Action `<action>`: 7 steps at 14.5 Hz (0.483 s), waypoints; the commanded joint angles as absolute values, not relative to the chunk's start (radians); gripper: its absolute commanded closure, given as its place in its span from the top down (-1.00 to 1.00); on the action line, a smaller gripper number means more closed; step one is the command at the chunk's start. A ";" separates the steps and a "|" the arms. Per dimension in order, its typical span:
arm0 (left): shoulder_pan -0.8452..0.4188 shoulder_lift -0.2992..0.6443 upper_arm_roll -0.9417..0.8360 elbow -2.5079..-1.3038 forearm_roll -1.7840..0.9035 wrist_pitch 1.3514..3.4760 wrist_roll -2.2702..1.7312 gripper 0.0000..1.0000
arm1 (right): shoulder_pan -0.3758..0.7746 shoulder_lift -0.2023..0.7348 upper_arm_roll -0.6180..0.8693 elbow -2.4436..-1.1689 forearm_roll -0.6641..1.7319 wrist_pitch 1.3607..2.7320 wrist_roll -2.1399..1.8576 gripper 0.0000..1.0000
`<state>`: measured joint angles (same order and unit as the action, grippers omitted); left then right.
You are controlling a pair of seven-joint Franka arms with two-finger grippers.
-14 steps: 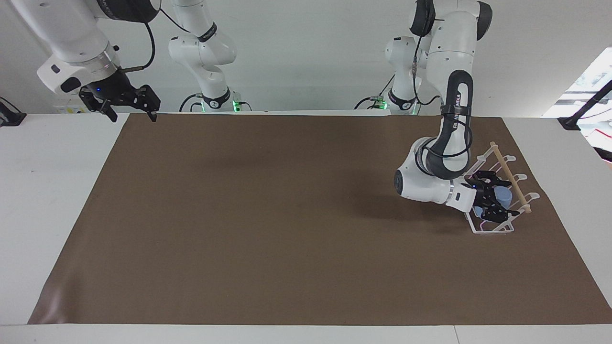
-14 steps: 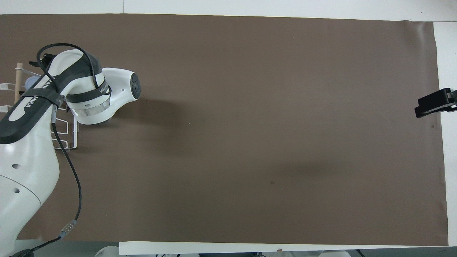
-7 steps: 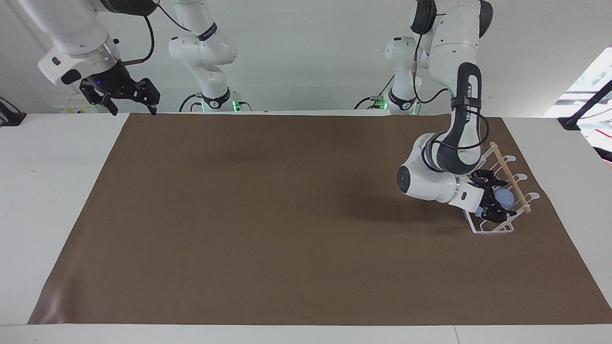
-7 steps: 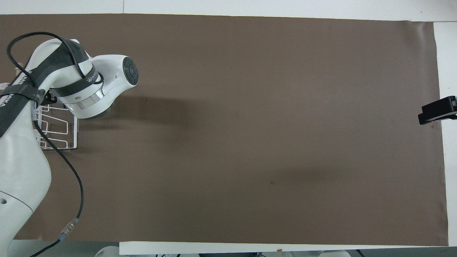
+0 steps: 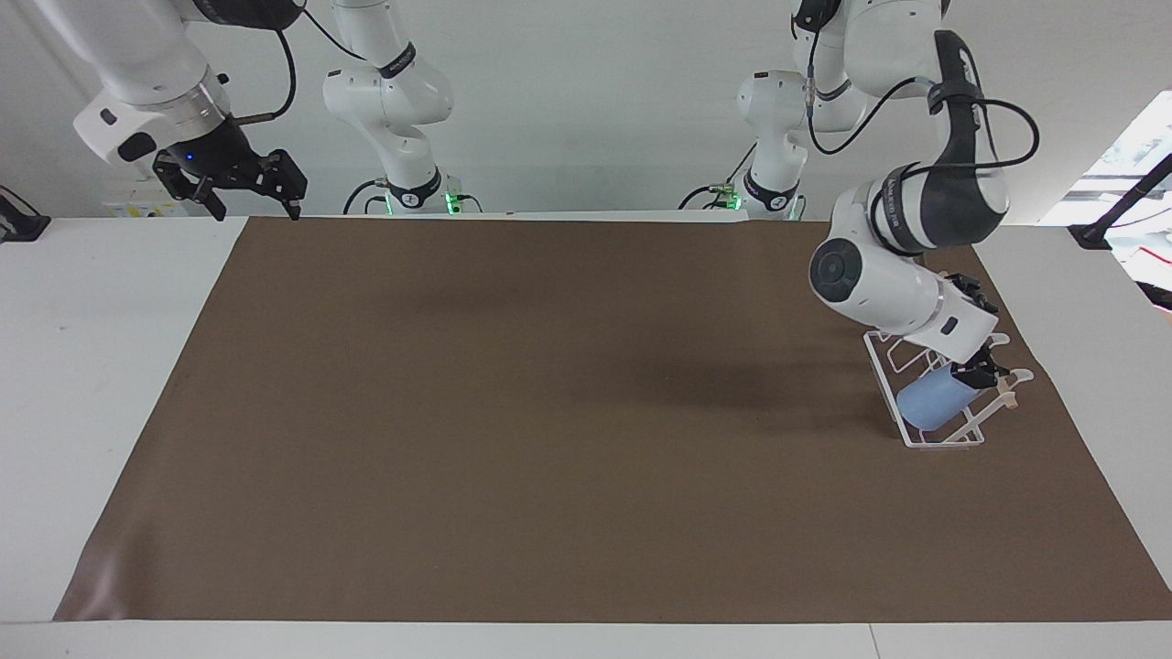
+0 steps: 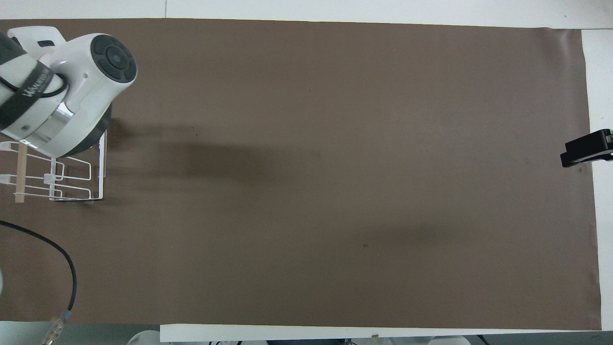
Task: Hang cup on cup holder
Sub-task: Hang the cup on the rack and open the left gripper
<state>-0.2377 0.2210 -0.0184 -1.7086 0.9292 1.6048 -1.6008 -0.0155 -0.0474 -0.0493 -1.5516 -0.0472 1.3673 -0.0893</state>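
Observation:
The light-blue cup (image 5: 928,404) lies tilted on the white wire cup holder (image 5: 918,442) at the left arm's end of the brown mat, its narrow end up toward the rack's wooden rod (image 5: 1008,398). My left gripper (image 5: 977,373) is right at the cup's upper end, above the rack. In the overhead view the left arm's wrist (image 6: 72,110) covers the cup and the gripper; the cup holder (image 6: 72,184) and its rod (image 6: 21,167) show partly. My right gripper (image 5: 255,203) waits open and empty, raised over the middle of the mat's edge at the right arm's end.
A brown mat (image 5: 549,412) covers most of the white table (image 5: 92,366). The right gripper's tip (image 6: 586,147) shows at the mat's edge in the overhead view. Two more robot arms (image 5: 394,101) stand at the back wall.
The left arm's wrist has risen and swung outward. The cup, earlier up against the rod in the gripper, now lies lower on the rack. The right arm has barely moved.

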 commanded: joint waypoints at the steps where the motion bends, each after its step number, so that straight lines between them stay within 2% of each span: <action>1: -0.166 0.158 -0.017 -1.723 0.798 1.652 -1.391 1.00 | -0.015 -0.071 -0.052 -1.578 -0.046 1.367 -0.095 0.99; 7: -0.069 0.045 -0.011 -1.709 0.398 1.651 -0.907 1.00 | -0.015 -0.071 -0.051 -1.578 -0.046 1.367 -0.095 0.99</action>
<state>-0.0922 0.0929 -0.0089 -1.7036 0.5177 1.6544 -1.0592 -0.0155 -0.0474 -0.0493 -1.5519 -0.0472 1.3673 -0.0893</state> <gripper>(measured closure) 0.000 0.000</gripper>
